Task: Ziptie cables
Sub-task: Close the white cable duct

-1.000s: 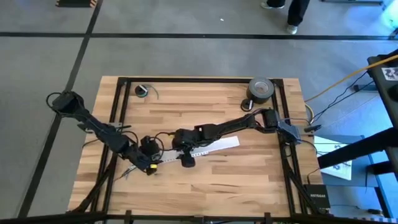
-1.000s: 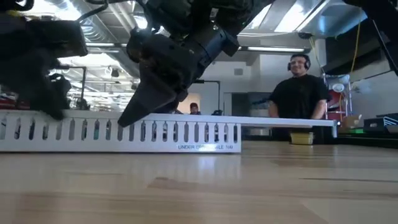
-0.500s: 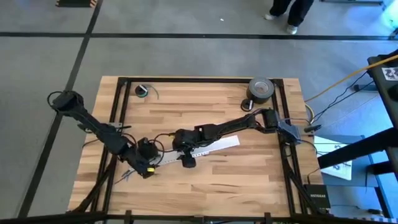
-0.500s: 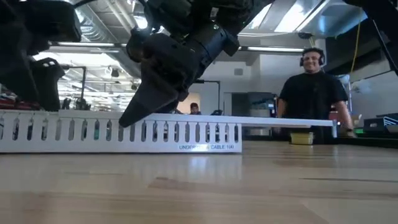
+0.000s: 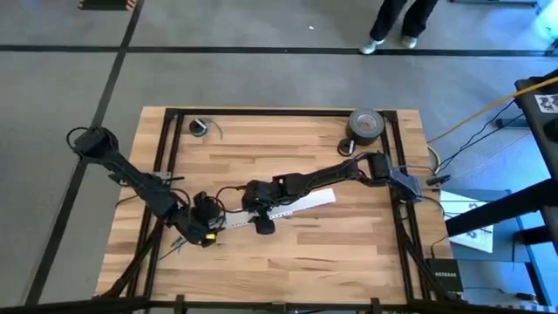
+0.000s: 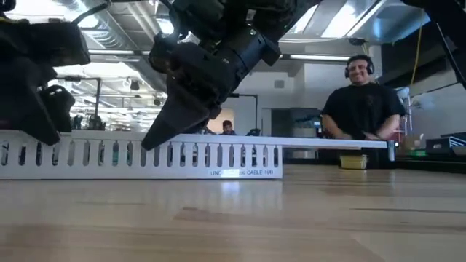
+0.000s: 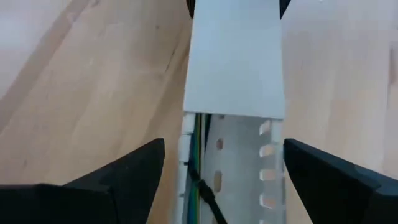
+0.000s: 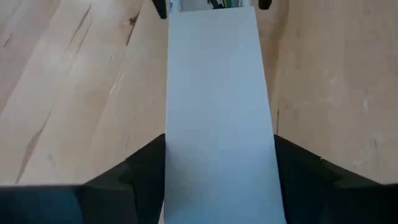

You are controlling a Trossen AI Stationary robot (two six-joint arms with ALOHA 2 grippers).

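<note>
Left tool [image 5: 207,234]: I see it spread wide over the duct's left end, fingers [image 7: 118,180] either side, nothing held.
Right tool [image 5: 261,218]: fingers [image 8: 149,168] straddle the duct cover [image 8: 214,112]; I can't tell whether they grip it.
Duct [image 5: 301,203]: white slotted channel lying mid-counter [image 5: 305,262], between both tools.
Cables [image 7: 198,134]: greenish wires lying inside the duct, running under the cover.
Ziptie [image 7: 205,193]: black strip crossing the cables in the open section.
Person [image 6: 360,102]: standing beyond the far edge.
</note>
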